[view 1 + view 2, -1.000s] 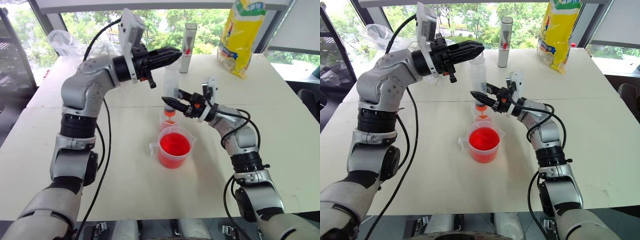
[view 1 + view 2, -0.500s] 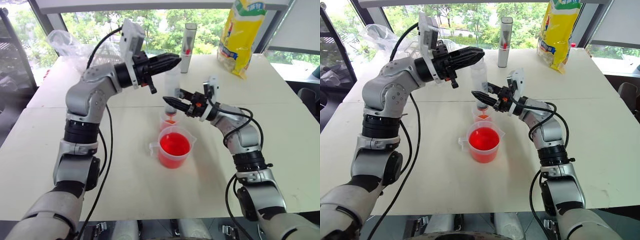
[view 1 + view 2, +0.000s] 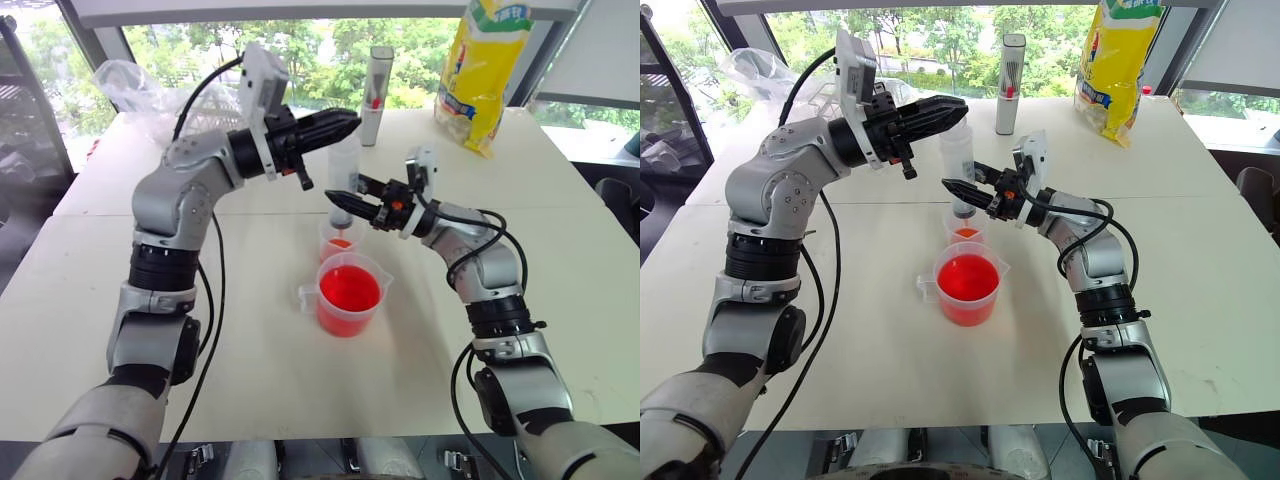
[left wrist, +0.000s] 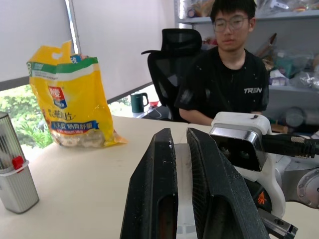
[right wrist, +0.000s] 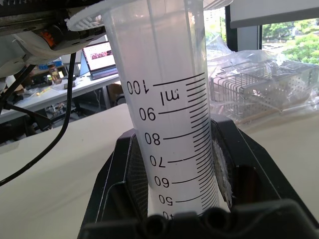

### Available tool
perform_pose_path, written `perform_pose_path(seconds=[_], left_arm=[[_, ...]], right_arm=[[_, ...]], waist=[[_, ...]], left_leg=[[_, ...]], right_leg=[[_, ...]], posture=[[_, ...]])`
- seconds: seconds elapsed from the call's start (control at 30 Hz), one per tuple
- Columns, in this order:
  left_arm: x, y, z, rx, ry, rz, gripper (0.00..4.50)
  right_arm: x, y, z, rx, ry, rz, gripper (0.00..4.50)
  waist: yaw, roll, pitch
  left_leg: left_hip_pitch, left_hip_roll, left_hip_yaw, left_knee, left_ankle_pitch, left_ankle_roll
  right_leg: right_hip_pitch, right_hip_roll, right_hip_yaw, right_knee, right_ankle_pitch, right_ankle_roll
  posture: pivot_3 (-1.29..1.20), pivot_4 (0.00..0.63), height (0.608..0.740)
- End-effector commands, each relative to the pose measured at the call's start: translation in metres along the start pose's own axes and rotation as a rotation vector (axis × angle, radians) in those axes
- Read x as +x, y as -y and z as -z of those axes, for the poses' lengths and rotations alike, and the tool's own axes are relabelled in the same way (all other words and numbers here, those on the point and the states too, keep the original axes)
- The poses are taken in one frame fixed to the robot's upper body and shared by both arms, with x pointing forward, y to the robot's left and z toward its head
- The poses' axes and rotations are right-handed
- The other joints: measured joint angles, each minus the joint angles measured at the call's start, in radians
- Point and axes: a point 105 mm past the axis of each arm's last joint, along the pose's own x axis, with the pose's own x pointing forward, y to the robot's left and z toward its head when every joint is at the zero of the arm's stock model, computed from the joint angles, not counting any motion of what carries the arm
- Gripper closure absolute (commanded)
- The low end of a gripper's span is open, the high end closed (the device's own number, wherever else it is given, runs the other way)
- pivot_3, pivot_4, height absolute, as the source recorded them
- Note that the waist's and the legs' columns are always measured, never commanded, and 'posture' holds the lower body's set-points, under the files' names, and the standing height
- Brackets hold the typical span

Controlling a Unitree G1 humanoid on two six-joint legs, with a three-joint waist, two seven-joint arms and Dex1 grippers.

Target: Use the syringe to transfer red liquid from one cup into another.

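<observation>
Two cups on desk: both hold red liquid; transfer judged under way, not finished.
Desk (image 3: 560,260): white, carries both cups near its middle; a yellow bag (image 3: 484,70) and an upright grey-white tube (image 3: 377,82) stand at the far side.
Larger handled cup (image 3: 347,300): nearer of the two, red liquid (image 3: 349,290) filling most of it; much is left to move.
Smaller cup (image 3: 338,240): just beyond the larger one, touching or nearly so; a shallow layer of red at its bottom, so some has arrived.
Syringe (image 3: 958,165): upright over the smaller cup, orange tip pointing into it; barrel looks clear and mostly empty, judged at or near the end of a discharge.
Left gripper (image 3: 338,122): fingers pressed together at the syringe's top, on the plunger end as far as can be seen.
Right gripper (image 3: 345,202): fingers pinching the lower barrel from the right, holding it upright.
Remaining: judged return to the larger cup, draw again, discharge again.
</observation>
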Motion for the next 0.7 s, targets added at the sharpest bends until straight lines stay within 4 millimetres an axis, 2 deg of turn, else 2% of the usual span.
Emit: perform_pose_path(seconds=[0.03,0.07,0.23,0.33,0.37,0.4,0.47,0.57,0.63,0.7], left_arm=[[0.001,0.007,0.018,-0.054,-0.069,0.033,4.45],[0.0,0.006,0.016,-0.053,-0.065,0.027,4.45],[-0.008,0.0,-0.002,-0.055,-0.001,-0.016,2.3],[-0.015,-0.007,-0.014,-0.045,0.036,-0.066,0.74],[-0.018,-0.009,-0.019,-0.043,0.052,-0.083,0.31],[-0.022,-0.012,-0.024,-0.041,0.071,-0.101,0.07],[-0.03,-0.018,-0.035,-0.035,0.104,-0.139,0.07],[-0.053,-0.027,-0.047,-0.006,0.127,-0.218,0.07],[-0.062,-0.028,-0.045,0.004,0.109,-0.246,0.07],[-0.074,-0.029,-0.032,-0.005,0.063,-0.281,0.07]], right_arm=[[0.001,0.007,-0.053,-0.105,0.144,0.013,3.09],[0.0,0.006,-0.052,-0.103,0.141,0.01,3.09],[0.0,0.002,-0.047,-0.091,0.128,-0.005,3.09],[0.0,0.0,-0.047,-0.088,0.125,-0.01,3.09],[0.0,0.0,-0.047,-0.086,0.125,-0.011,3.09],[0.0,-0.001,-0.046,-0.085,0.124,-0.012,3.09],[0.0,-0.001,-0.046,-0.084,0.122,-0.013,3.09],[0.0,-0.002,-0.045,-0.082,0.117,-0.014,3.09],[0.0,-0.001,-0.046,-0.081,0.115,-0.012,3.09],[-0.001,0.003,-0.048,-0.082,0.081,0.01,3.09]], waist=[[0.0,0.0,0.0],[0.0,0.0,0.0],[0.0,0.0,0.0],[-0.001,0.0,0.0],[-0.001,0.0,0.0],[-0.001,0.0,0.0],[-0.001,0.0,0.0],[-0.002,0.0,0.0],[-0.002,0.0,0.0],[0.0,0.0,0.0]], left_leg=[[0.0,0.0,0.0,0.0,0.0,0.0],[0.0,0.0,0.0,0.0,0.0,0.0],[0.0,0.0,0.0,0.0,0.0,0.0],[0.0,0.0,0.0,0.0,0.0,0.0],[0.0,0.0,0.0,0.0,0.0,0.0],[0.0,0.0,0.0,0.0,0.0,0.0],[0.0,0.0,0.0,0.0,0.0,0.0],[0.0,0.001,0.0,0.0,0.0,0.0],[0.0,0.001,0.0,-0.001,0.0,0.0],[0.001,0.001,0.0,-0.001,0.0,0.0]], right_leg=[[0.0,0.0,0.0,0.0,0.0,0.0],[0.0,0.0,0.0,0.0,0.0,0.0],[0.0,0.0,0.0,0.0,0.0,0.0],[0.0,0.0,0.0,0.0,0.0,0.0],[0.0,0.0,0.0,0.0,0.0,0.0],[0.0,0.0,0.0,0.0,0.0,0.0],[0.0,0.0,0.0,0.0,0.0,0.0],[0.0,-0.001,0.0,0.0,0.0,0.0],[0.0,-0.001,0.0,0.0,0.0,0.0],[0.0,-0.001,0.0,0.0,0.0,0.0]], posture=[[0.0,0.15,0.74],[0.0,0.15,0.74],[0.0,0.15,0.74],[0.0,0.15,0.74],[0.0,0.15,0.74],[0.0,0.15,0.74],[0.0,0.15,0.74],[0.0,0.15,0.74],[0.0,0.15,0.74],[0.0,0.15,0.74]])
